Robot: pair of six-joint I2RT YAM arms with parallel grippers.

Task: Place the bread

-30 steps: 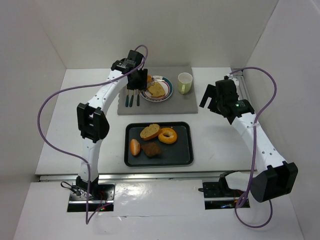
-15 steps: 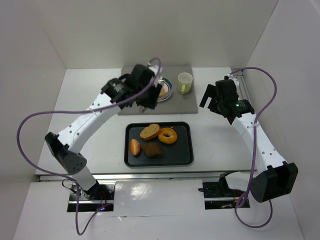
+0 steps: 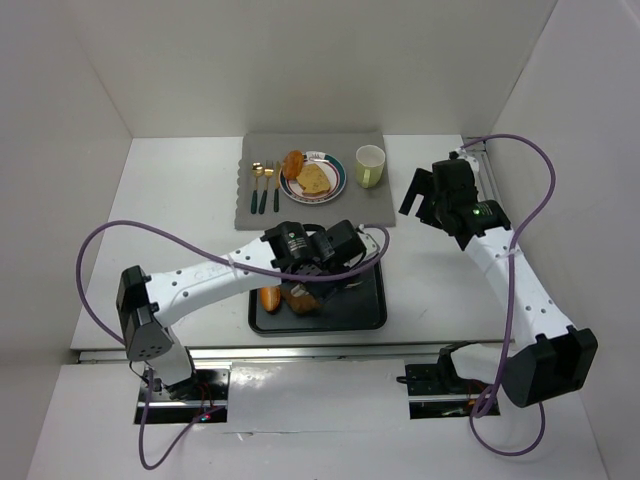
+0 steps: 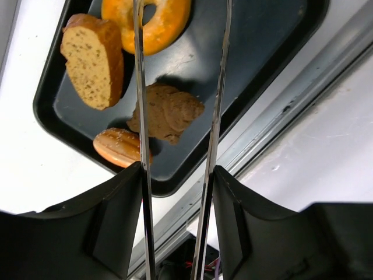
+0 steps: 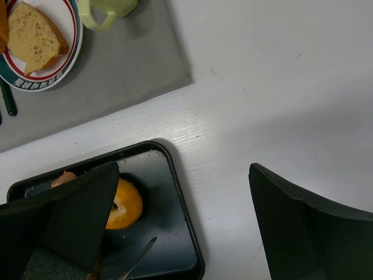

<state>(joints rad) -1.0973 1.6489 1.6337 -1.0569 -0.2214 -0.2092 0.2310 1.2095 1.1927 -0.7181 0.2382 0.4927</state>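
Observation:
My left gripper [image 3: 320, 278] hangs over the black tray [image 3: 366, 302] and grips metal tongs, whose blades stand apart with nothing between them. In the left wrist view the gripper [image 4: 178, 169] and blades straddle a dark brown bread piece [image 4: 172, 111]. A seeded bun [image 4: 116, 147], a loaf slice [image 4: 93, 61] and a bagel [image 4: 166, 23] lie around it. At the back, the plate [image 3: 338, 181] holds a bread slice [image 3: 316, 179] and an orange roll [image 3: 292, 163]. My right gripper [image 3: 428, 205] is open and empty above the bare table, right of the tray [image 5: 183, 166].
The plate sits on a grey mat [image 3: 370, 207] with cutlery [image 3: 264, 186] to its left and a pale green cup [image 3: 370, 165] to its right. White walls enclose the table. The left arm's purple cable loops over the table's left side.
My left arm has swung from the plate at the back down to the tray. The orange roll stays on the plate beside the slice. The right arm has not moved.

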